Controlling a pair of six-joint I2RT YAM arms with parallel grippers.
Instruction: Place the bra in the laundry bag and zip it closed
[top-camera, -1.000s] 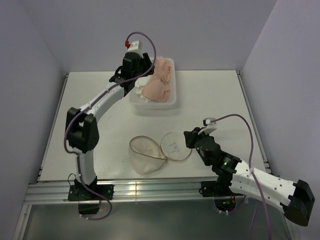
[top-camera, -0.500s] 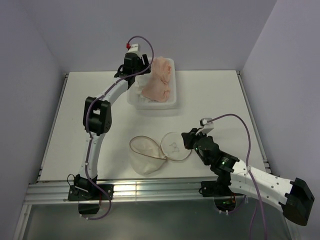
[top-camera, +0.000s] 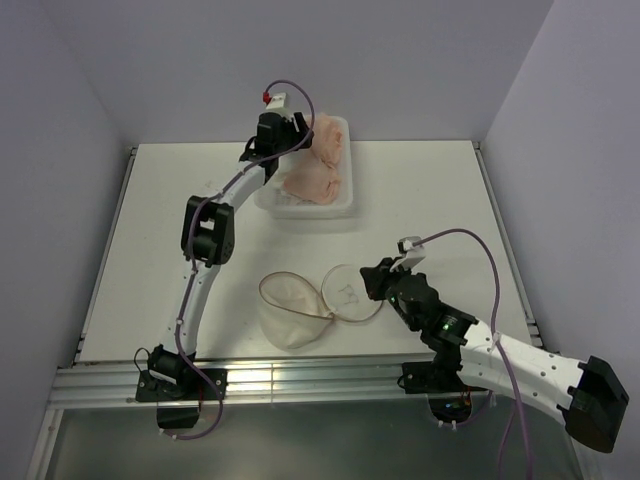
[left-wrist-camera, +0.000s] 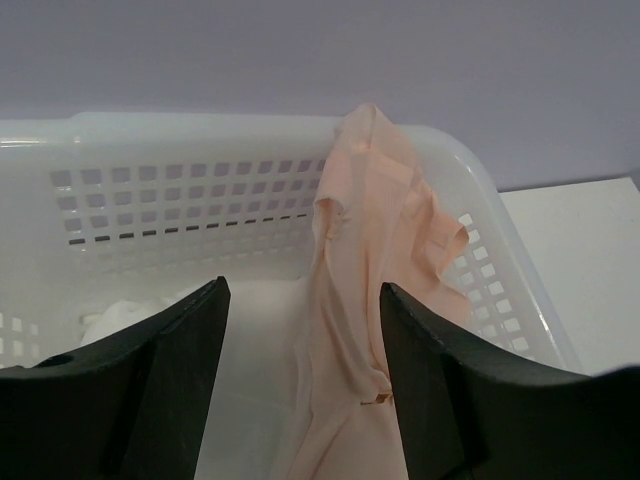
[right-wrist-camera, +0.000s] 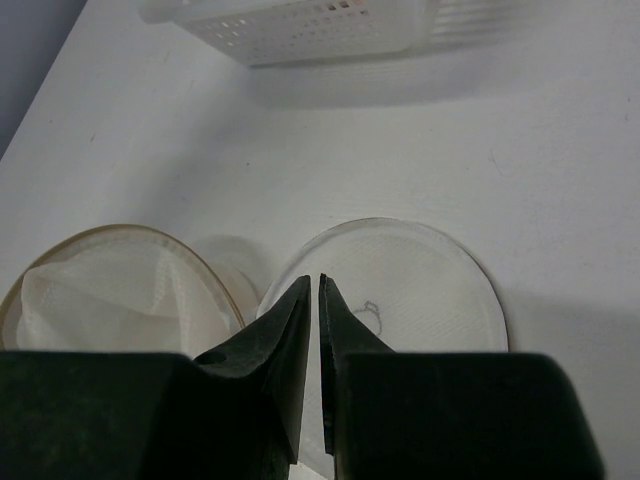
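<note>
Pick-up step: L gripper (left-wrist-camera: 302, 296) hangs open over basket (left-wrist-camera: 200, 190); bra (left-wrist-camera: 120, 310) prob. the peach fabric in it. R gripper (right-wrist-camera: 313, 285) is pinched shut, empty, by the open laundry bag (right-wrist-camera: 100, 292). Next: close L on bra.

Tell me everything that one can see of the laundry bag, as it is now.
The laundry bag is made of sheer pale mesh with a thin tan wire rim. It sits open and slumped on the table, and only crumpled pale mesh shows inside. Its round lid lies flat on the table to the right, joined at the rim, and bears a small dark mark. The right claw, shut, has its tips over the lid's near edge; it is not gripping the lid.
</note>
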